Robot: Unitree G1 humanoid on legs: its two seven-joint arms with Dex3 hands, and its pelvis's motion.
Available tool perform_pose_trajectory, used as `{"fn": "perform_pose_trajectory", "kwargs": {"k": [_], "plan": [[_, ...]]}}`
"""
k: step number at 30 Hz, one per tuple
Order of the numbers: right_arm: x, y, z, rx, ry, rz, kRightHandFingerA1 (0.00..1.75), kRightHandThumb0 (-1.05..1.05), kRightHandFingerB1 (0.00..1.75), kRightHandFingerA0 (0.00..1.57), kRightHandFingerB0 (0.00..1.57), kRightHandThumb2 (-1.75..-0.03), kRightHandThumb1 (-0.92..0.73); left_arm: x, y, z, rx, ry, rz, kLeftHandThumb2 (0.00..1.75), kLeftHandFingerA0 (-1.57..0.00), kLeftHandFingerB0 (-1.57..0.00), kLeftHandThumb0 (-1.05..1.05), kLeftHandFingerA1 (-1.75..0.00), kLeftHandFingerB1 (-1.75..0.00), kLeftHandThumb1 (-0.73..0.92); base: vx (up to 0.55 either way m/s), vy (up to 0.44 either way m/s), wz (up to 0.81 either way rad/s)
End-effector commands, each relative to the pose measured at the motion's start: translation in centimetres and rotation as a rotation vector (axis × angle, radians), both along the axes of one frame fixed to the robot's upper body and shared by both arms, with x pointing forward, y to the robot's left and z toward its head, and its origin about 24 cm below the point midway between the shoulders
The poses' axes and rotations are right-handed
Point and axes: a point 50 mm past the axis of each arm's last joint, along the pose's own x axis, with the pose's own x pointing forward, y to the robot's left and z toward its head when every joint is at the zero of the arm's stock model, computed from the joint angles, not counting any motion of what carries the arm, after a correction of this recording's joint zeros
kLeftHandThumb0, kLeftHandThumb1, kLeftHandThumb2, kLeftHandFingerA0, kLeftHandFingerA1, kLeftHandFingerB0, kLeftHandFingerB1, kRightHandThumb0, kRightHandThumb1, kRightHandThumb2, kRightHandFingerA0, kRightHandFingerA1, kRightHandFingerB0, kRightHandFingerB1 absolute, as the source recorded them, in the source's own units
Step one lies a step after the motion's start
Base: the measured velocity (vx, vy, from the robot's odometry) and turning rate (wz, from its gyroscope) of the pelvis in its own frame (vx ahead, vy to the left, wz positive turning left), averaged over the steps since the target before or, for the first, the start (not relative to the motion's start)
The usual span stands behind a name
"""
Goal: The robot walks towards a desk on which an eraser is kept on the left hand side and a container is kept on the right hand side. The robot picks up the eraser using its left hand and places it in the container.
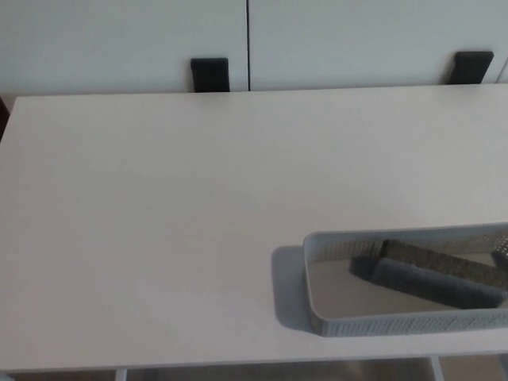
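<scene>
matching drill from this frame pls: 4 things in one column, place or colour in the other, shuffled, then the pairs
Things:
1. eraser
2. container
3. desk
4. black brackets

Descriptions:
A. white, fills most of the view
B. against the wall behind the desk's far edge
C. dark grey, lying inside the container
D. light grey, perforated walls, near right of the desk

Pairs: 1-C, 2-D, 3-A, 4-B
</scene>
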Motion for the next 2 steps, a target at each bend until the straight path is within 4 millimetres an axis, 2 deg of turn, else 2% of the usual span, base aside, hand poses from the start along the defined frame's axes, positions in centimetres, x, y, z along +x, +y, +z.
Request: {"fn": "perform_pose_trajectory", "kwargs": {"k": [1, 2], "plan": [[0.46, -0.75, 0.57, -0.035, -0.021, 0.022, 0.45, -0.55, 0.35, 0.37, 0.28, -0.56, -0.54, 0.66, 0.68, 0.64, 0.063, -0.048, -0.03, 0.98, -0.03, 0.0, -0.29, -0.51, -0.49, 0.52, 0.0, 0.0, 0.0], [0.46, -0.75, 0.57, -0.035, -0.021, 0.022, 0.45, -0.55, 0.35, 0.37, 0.28, -0.56, -0.54, 0.66, 0.68, 0.64, 0.063, -0.048, -0.03, 0.98, -0.03, 0.0, -0.29, -0.51, -0.49, 0.52, 0.0, 0.0, 0.0]]}}
